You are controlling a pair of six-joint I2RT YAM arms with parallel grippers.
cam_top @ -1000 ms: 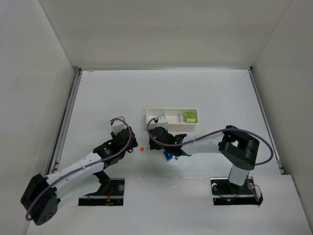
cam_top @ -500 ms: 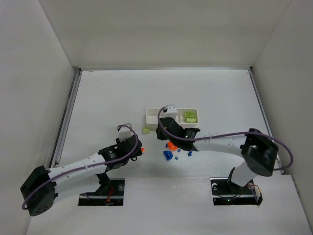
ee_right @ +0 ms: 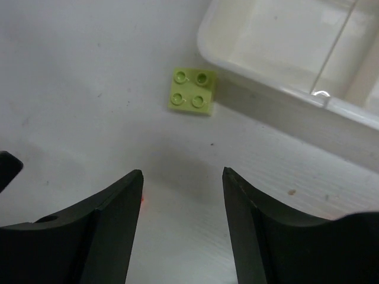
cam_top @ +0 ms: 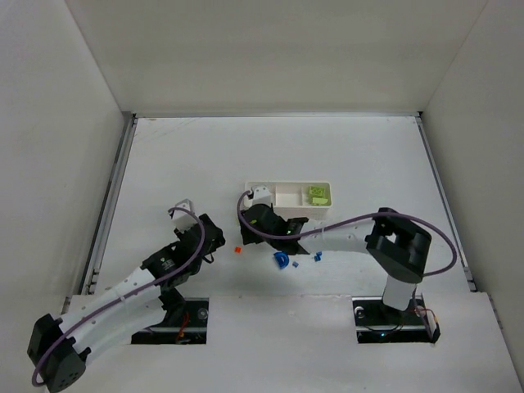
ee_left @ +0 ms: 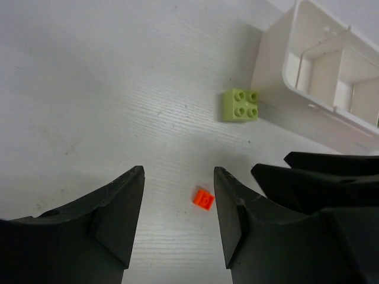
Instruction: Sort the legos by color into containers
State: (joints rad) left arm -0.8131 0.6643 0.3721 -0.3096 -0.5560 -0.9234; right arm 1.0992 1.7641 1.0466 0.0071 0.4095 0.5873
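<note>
A small orange brick (cam_top: 237, 250) lies on the table; in the left wrist view it (ee_left: 203, 199) sits just ahead of and between my open, empty left gripper's (ee_left: 177, 171) fingers. A lime-green studded brick (ee_left: 241, 105) lies against the left end of the white tray (cam_top: 286, 187); it also shows in the right wrist view (ee_right: 192, 92). My right gripper (ee_right: 182, 173) is open and empty above the table just short of it. Green bricks (cam_top: 318, 195) lie in the tray's right compartment. Small dark-blue bricks (cam_top: 281, 260) lie under the right arm.
The tray's left compartments (ee_right: 278, 35) look empty. The right arm's black body (ee_left: 331, 177) is close to my left gripper (cam_top: 216, 240), on its right. White walls enclose the table on the left, back and right.
My right gripper moved a little left near the tray's left end, covering the green brick from above. My left gripper drew back left from the orange brick.
</note>
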